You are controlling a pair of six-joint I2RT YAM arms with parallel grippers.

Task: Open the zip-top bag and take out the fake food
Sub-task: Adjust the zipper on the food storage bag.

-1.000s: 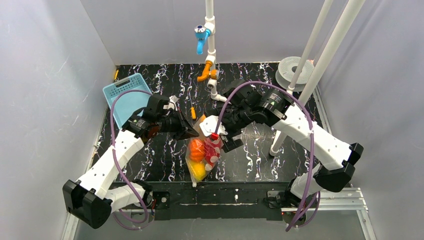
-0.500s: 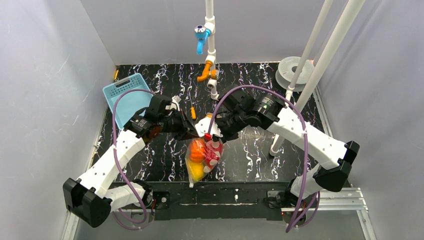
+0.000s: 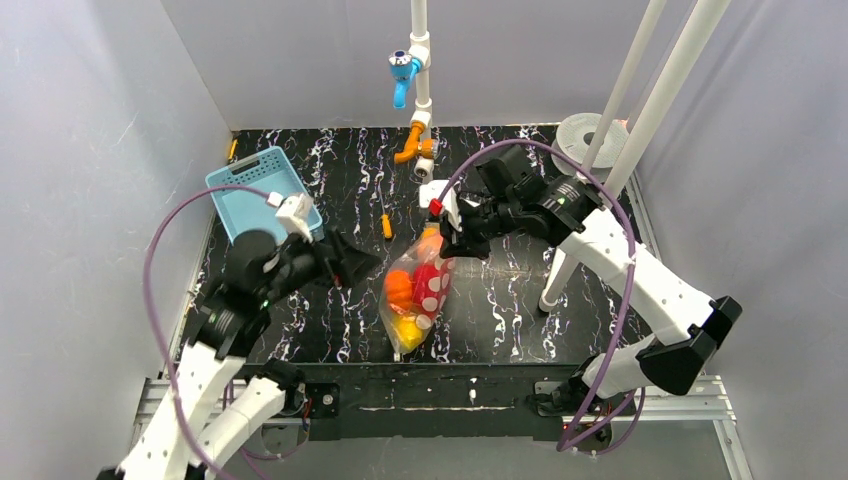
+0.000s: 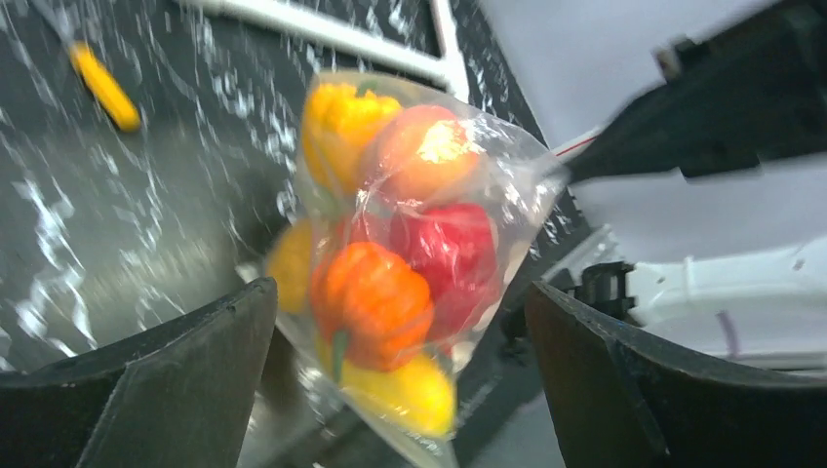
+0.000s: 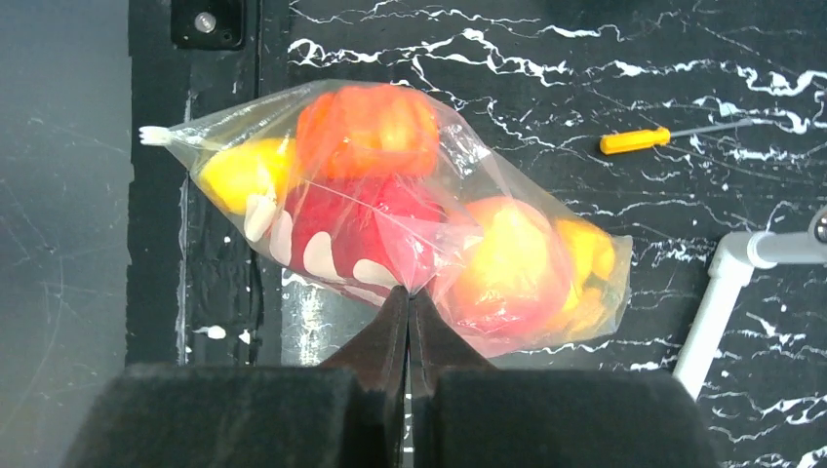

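Top view: two robot arms over a black marbled desk (image 3: 500, 310). At ctr of frame we see a clear dotted zip bag (image 3: 415, 295) stuffed w/ fake food (image 3: 400, 290) in orange, red & yellow. The bag's long axis runs from upper right, just under the right end effector (image 3: 447, 228), down to lower left toward the desk's near edge. That end effector is closed, pinching the bag's film. Its wrist view shows both fingers meeting on a fold of plastic along one long side. We can't tell if the bag's low end rests on the desk or hangs free.

The left end effector (image 3: 358, 262) sits just left of the bag, not touching it, jaws spread wide & facing it. In its own view the bag lies ahead, between the fingers. We judge the next move turns on this: the bag is straight ahead of the open left jaws, so the left arm is placed to take the opposite side. We can't make out which end has the zip. A screwdriver (image 3: 386, 226) & blue basket (image 3: 255, 190) sit upper left, apart.
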